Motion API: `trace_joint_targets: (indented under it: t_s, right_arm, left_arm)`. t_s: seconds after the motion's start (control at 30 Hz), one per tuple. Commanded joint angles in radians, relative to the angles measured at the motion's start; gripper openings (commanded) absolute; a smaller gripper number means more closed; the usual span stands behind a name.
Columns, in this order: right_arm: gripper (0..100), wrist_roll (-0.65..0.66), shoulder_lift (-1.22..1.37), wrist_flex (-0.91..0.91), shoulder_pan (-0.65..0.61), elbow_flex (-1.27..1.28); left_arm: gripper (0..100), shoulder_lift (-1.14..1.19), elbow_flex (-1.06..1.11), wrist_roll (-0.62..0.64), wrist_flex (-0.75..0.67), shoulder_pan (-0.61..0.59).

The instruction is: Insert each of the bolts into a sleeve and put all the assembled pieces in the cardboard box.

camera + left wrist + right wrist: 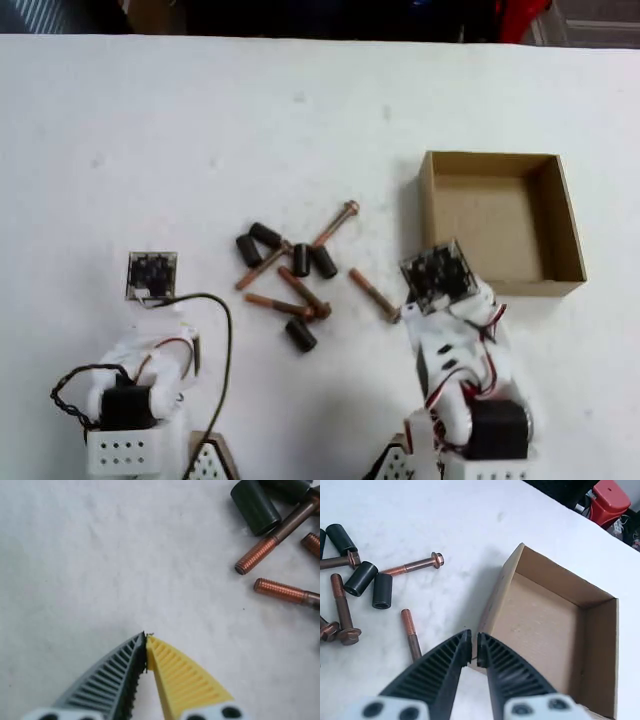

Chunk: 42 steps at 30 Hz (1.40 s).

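Left gripper (146, 639) and right gripper (474, 642) both pinched together, holding nothing. One bolt (409, 627) has its head hidden behind the right one, just beside the box (497, 597).

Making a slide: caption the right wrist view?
Right gripper, shut, by the cardboard box; loose bolts and sleeves lie alongside.

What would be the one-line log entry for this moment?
bolts: loose on table | sleeves: loose among bolts | box: empty | left claw: shut, empty | right claw: shut, empty, near box
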Motion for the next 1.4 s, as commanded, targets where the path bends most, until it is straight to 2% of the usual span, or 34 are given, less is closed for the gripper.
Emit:
trace_joint_targets:
  t_s: [0.0, 0.13, 0.3, 0.57, 0.73, 1.37]
  right_arm:
    - [2.2, -0.002, 0.254, 0.002, -0.013, -0.187]
    - [2.2, -0.046, 0.542, 0.002, -0.024, -0.327]
    - [2.2, -0.086, 0.835, 0.002, -0.130, -0.451]
    - [2.2, -0.167, 1.129, 0.004, -0.286, -0.611]
    - [11.4, -0.170, 1.282, 0.004, -0.378, -0.686]
    - [13.1, -0.227, 1.759, -0.002, -0.412, -0.961]
  left_arm:
    - [2, -0.008, -0.003, 0.009, 0.006, -0.004]
    - [2, -0.008, -0.003, 0.009, 0.006, -0.004]
    - [2, -0.008, -0.003, 0.009, 0.006, -0.004]
    - [2, -0.008, -0.003, 0.009, 0.006, -0.004]
    - [2, -0.008, -0.003, 0.009, 0.006, -0.004]
    - [2, -0.008, -0.003, 0.009, 0.006, -0.004]
